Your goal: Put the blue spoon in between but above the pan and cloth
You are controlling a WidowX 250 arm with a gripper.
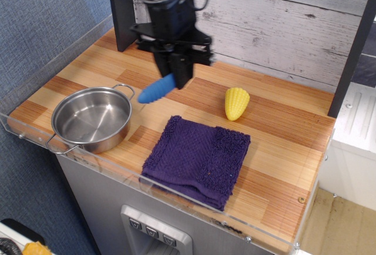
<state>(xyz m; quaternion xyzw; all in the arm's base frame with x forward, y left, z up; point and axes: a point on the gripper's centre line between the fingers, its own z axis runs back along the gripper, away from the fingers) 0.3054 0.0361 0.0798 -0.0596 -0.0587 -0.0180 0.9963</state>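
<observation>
My gripper [178,74] is shut on the blue spoon [157,90] and holds it above the wooden counter; only the bright-blue handle shows, sticking out down and to the left. The metal head is hidden in the gripper. The spoon hangs just behind and right of the steel pan [91,119], which stands at the front left. The dark purple cloth [197,158] lies at the front middle, right of the pan and in front of the gripper.
A yellow toy corn cob [236,103] stands behind the cloth, right of the gripper. A clear plastic rim [176,193] runs along the counter's front edge. A dark post [122,11] stands at the back left before a white plank wall.
</observation>
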